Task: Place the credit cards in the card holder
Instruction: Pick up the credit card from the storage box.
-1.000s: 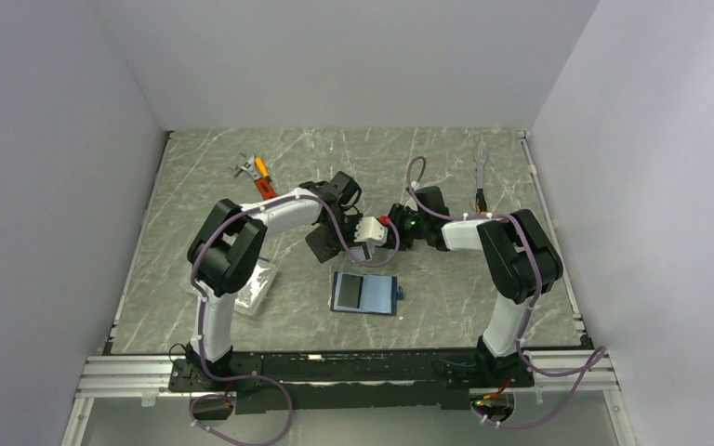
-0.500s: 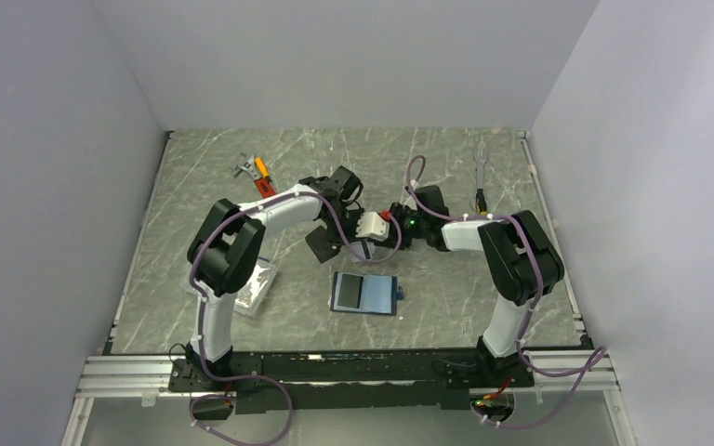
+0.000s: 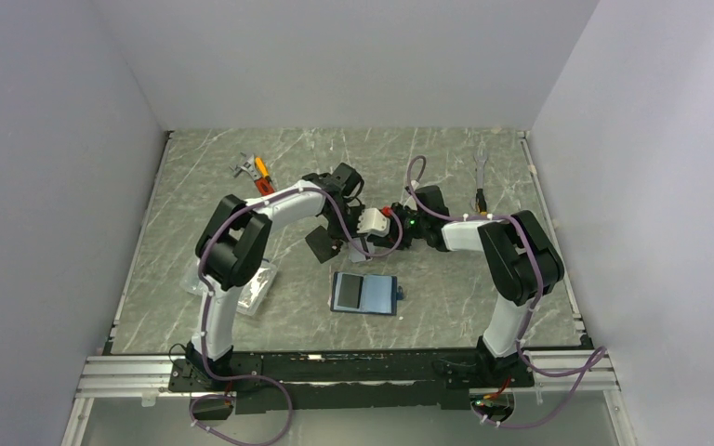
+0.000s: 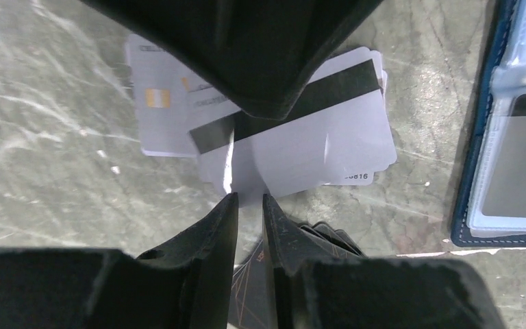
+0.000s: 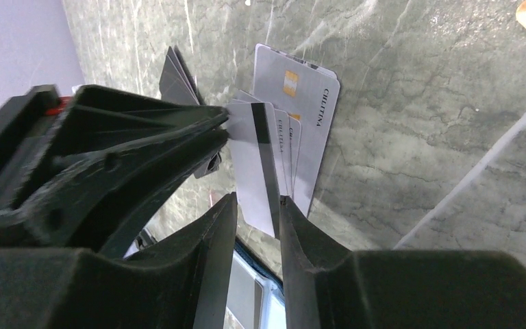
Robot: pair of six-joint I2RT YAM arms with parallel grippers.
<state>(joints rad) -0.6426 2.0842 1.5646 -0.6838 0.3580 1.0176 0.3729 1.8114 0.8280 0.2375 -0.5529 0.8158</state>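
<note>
Currently in progress: separating one card from a fanned stack, judged from both grippers meeting at the same cards.
Left gripper (image 4: 248,205): fingers narrow, part open at an edge of the silver-white striped card (image 4: 315,144), which sits raised at an angle off the table (image 3: 195,204).
Right gripper (image 5: 257,219): fingers narrow, set either side of the opposite end of that striped card; whether the pads bear on it cannot be told.
Card stack: several silver cards overlap in a fan under the striped one. The chip card (image 5: 308,116) is the lowest and appears to lie flat on the table.
Dark cards (image 5: 177,79): just beside the fan, partly under the left gripper; their number cannot be told.
Card holder (image 3: 392,295): open and flat on the table, nearer the arm bases than the grippers, apart from the fan.
Holder contents: a dark band shows behind one clear pocket; whether that is a stored card cannot be told.
Completed: no card confirmed as inserted.
Remaining: isolate a single card, carry it to the holder, slide it into a pocket, then repeat for the other cards.
Stage estimate: early; every card that can be clearly identified lies outside the holder.
</note>
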